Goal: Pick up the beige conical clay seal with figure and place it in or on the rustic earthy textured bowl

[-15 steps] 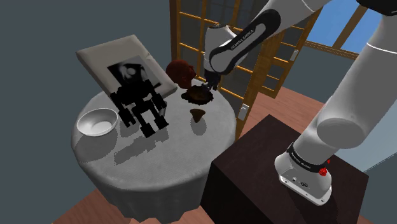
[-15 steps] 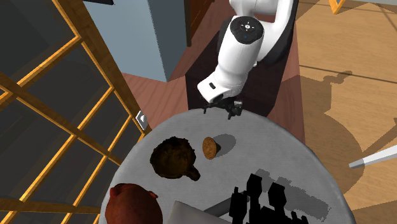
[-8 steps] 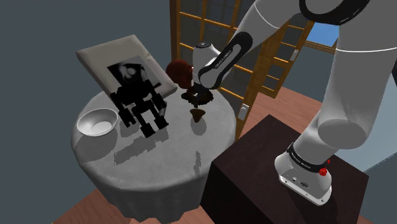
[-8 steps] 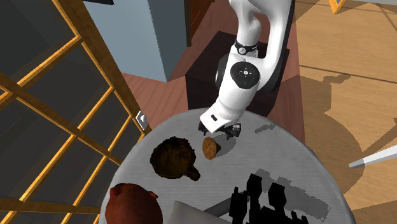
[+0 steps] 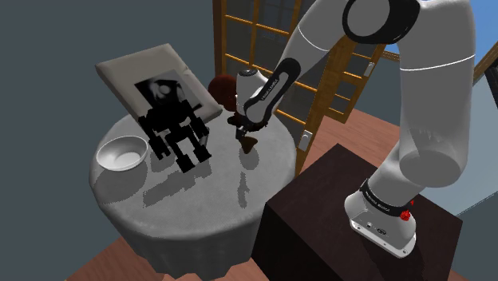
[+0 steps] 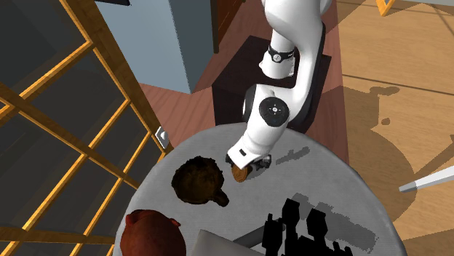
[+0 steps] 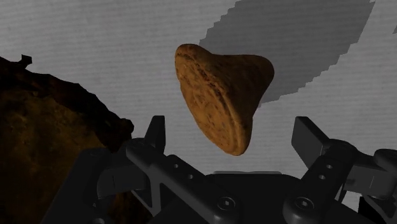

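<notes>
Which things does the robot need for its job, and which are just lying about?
For the job: brown cone-shaped seal, rough dark bowl, open pincer.
Just lying about: white bowl, black blocky figure, white cushion, reddish round pot.

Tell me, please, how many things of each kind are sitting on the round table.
2 bowls: white bowl, dark brown bowl
1 brown cone
1 black toy figure
1 pillow
1 reddish round pot
Total: 6
</notes>
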Robot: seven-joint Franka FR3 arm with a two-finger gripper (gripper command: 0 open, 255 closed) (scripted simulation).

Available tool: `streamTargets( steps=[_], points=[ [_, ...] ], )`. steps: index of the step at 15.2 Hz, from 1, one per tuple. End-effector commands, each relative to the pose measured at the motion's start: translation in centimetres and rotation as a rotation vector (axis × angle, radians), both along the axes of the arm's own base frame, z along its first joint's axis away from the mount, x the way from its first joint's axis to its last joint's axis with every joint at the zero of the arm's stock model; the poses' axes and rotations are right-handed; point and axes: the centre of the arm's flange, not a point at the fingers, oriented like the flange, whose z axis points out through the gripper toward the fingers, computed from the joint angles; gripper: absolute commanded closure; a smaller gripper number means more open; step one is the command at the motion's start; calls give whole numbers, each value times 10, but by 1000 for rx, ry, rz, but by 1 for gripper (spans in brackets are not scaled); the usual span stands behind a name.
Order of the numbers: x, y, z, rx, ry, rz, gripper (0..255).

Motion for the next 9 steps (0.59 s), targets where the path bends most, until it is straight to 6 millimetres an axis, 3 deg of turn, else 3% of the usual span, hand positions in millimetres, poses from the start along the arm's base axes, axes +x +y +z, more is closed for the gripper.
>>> streamTargets(
  steps=[1, 9],
  points=[
    [1, -1, -10, 0, -1, 0, 0],
    [1, -1, -13, 0, -1, 0, 0]
  ],
)
